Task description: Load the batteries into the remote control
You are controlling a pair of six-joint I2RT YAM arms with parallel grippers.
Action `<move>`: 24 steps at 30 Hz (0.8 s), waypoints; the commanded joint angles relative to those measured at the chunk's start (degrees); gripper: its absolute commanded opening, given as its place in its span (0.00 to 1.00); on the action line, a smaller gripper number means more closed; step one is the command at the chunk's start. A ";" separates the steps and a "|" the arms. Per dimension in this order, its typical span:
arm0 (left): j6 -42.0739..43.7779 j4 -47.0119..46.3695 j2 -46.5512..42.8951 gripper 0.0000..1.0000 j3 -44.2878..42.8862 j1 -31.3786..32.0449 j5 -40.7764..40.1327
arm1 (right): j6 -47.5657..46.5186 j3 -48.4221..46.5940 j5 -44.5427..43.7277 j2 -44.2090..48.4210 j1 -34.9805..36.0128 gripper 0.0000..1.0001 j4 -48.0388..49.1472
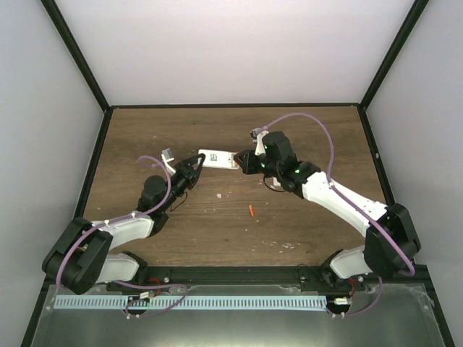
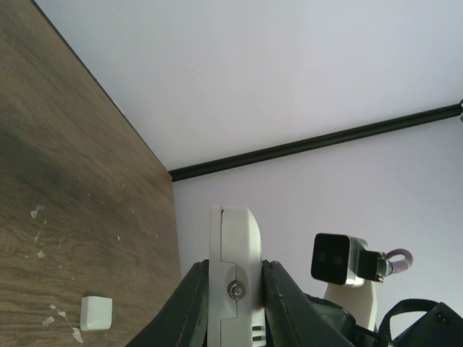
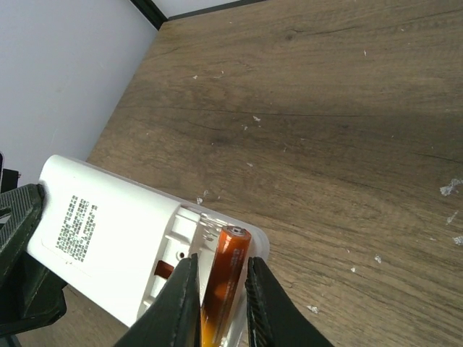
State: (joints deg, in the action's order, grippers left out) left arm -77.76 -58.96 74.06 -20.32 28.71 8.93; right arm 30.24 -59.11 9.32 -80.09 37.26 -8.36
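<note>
The white remote control (image 1: 217, 158) hangs above the table between the two arms, back side up with its battery bay uncovered. My left gripper (image 2: 234, 265) is shut on one end of the remote control (image 2: 235, 231). At the other end, an orange battery (image 3: 231, 246) lies in the open bay of the remote control (image 3: 108, 231). My right gripper (image 3: 221, 260) has its fingers pressed close on both sides of that battery. A second orange battery (image 1: 251, 211) lies loose on the table, nearer the arm bases.
A small white cover piece (image 2: 96, 312) lies on the wooden table to the right of the right gripper. Pale crumbs dot the table (image 3: 347, 144). White walls with black frame rails (image 1: 231, 105) enclose the table.
</note>
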 commanded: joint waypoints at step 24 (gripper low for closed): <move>-0.22 -3.97 -1.21 0.00 1.01 0.21 -1.76 | -2.60 -3.78 -1.25 3.42 -1.64 0.37 -0.66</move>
State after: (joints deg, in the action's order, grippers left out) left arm -77.80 -59.68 73.95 -19.68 28.71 7.94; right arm 27.83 -60.29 11.05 -79.50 37.12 -7.46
